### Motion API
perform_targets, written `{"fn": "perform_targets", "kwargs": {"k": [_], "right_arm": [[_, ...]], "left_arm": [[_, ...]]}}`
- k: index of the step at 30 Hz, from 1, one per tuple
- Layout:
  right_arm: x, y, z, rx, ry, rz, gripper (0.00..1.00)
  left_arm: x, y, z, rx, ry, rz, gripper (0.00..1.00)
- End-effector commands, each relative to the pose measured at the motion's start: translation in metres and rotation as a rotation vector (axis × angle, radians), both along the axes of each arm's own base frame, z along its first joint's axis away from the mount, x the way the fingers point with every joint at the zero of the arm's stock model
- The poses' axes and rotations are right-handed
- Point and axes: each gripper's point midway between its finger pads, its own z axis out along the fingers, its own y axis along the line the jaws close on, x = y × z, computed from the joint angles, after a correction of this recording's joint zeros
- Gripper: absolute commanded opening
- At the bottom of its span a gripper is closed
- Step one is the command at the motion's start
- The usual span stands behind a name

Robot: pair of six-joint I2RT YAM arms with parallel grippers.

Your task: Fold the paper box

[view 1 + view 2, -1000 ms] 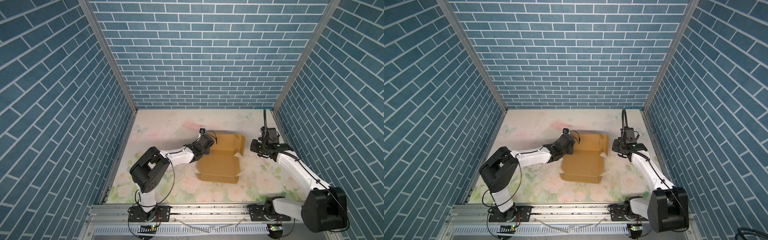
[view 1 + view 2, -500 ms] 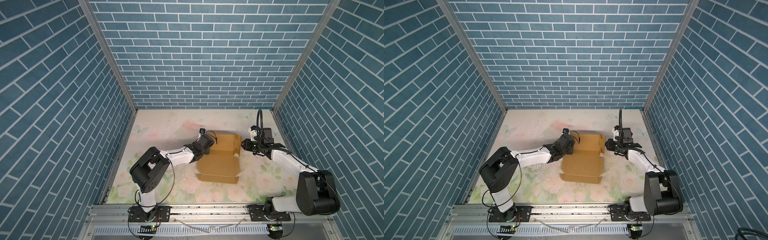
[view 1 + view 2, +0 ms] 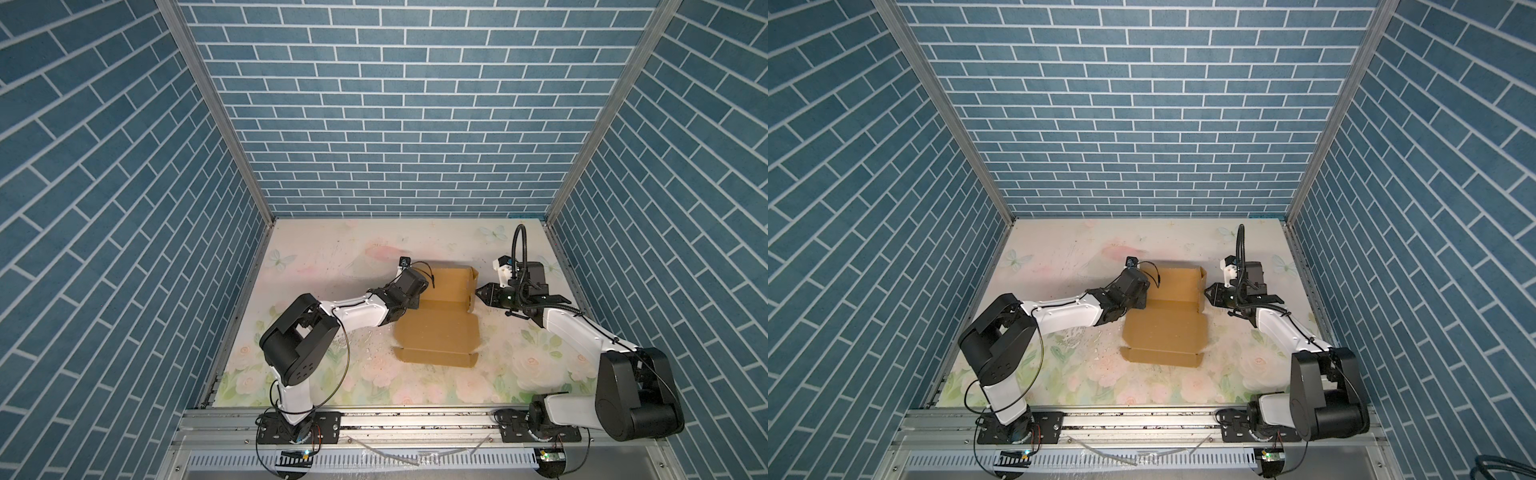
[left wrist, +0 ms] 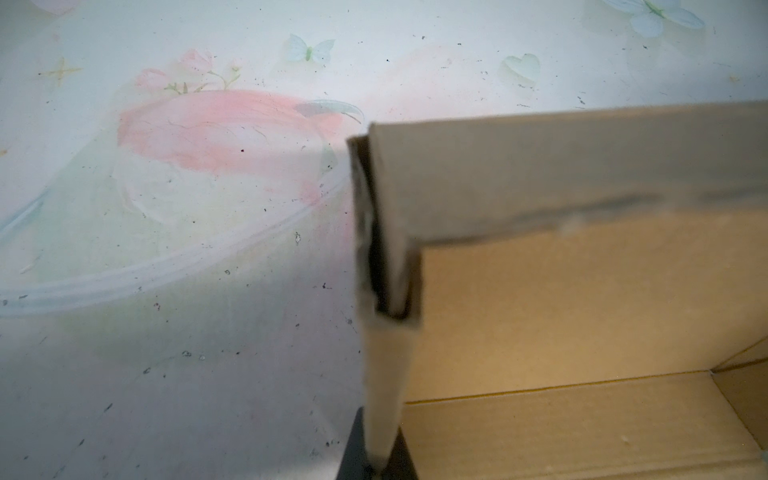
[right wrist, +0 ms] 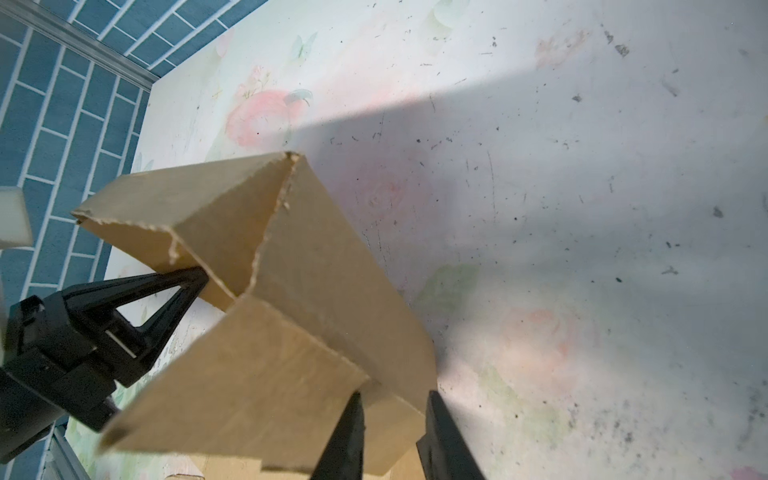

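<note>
The paper box (image 3: 440, 332) (image 3: 1167, 328) is brown cardboard lying mid-table, with its far half standing up as walls and its near flap flat. My left gripper (image 3: 417, 301) (image 3: 1144, 300) (image 4: 378, 461) is shut on the box's left side wall (image 4: 384, 374); the right wrist view shows its tip (image 5: 199, 276) against that wall. My right gripper (image 3: 478, 291) (image 3: 1206, 293) (image 5: 395, 419) is at the box's right wall (image 5: 332, 270). Its jaws stand apart, and the end of that wall lies between the fingers (image 5: 345, 436).
The floral table mat (image 3: 332, 266) is bounded by blue brick walls (image 3: 395, 124) at the back and on both sides. A metal rail (image 3: 415, 419) with both arm bases runs along the front. Bare mat lies behind and in front of the box.
My right gripper has moved left from beside the box up to its right wall, and its jaws have spread wider. The left gripper and the box's base have stayed put, but the box's right wall has swung inward.
</note>
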Motion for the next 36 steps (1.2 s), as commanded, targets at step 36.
{"fn": "perform_targets", "kwargs": {"k": [36], "right_arm": [[0.023, 0.037, -0.014, -0.01, -0.071, 0.167, 0.3]], "left_arm": [[-0.025, 0.014, -0.055, 0.123, 0.147, -0.076, 0.0]]}}
